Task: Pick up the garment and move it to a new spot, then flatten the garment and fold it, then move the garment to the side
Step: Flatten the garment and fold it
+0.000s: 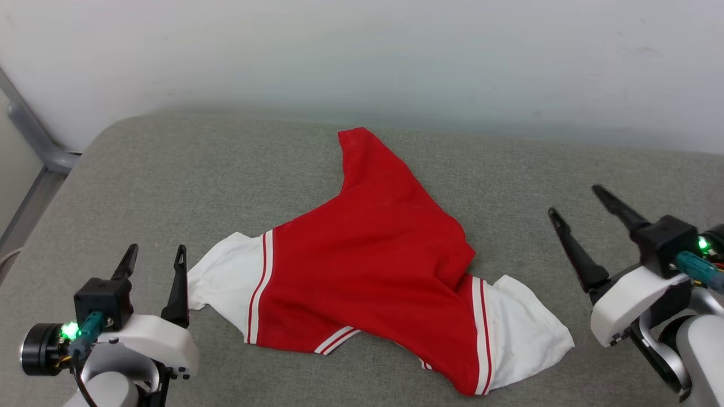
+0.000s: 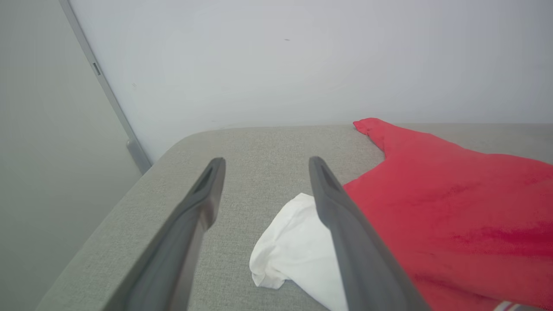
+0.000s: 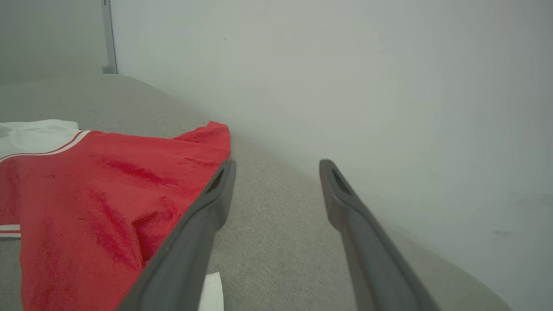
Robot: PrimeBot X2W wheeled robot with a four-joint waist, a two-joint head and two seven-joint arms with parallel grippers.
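Note:
The garment [image 1: 373, 254] is a red shirt with white sleeves and red-and-white stripe trim, lying crumpled on the grey cushion [image 1: 169, 169]; one red corner points toward the wall. Its letters are hidden. My left gripper [image 1: 155, 257] stands open just left of the white sleeve [image 2: 293, 246], nothing between its fingers. The left wrist view has the gripper [image 2: 265, 166] above the cushion with red cloth [image 2: 453, 216] to its right. At the right, my right gripper [image 1: 577, 203] is open and clear of the other sleeve. The right wrist view shows this gripper [image 3: 276, 168] beside the garment [image 3: 108, 190].
A pale wall [image 1: 362, 56] runs along the cushion's far edge. A grey metal post [image 1: 34, 135] stands at the back left corner. The cushion's rounded left edge [image 2: 108, 224] drops off near my left gripper.

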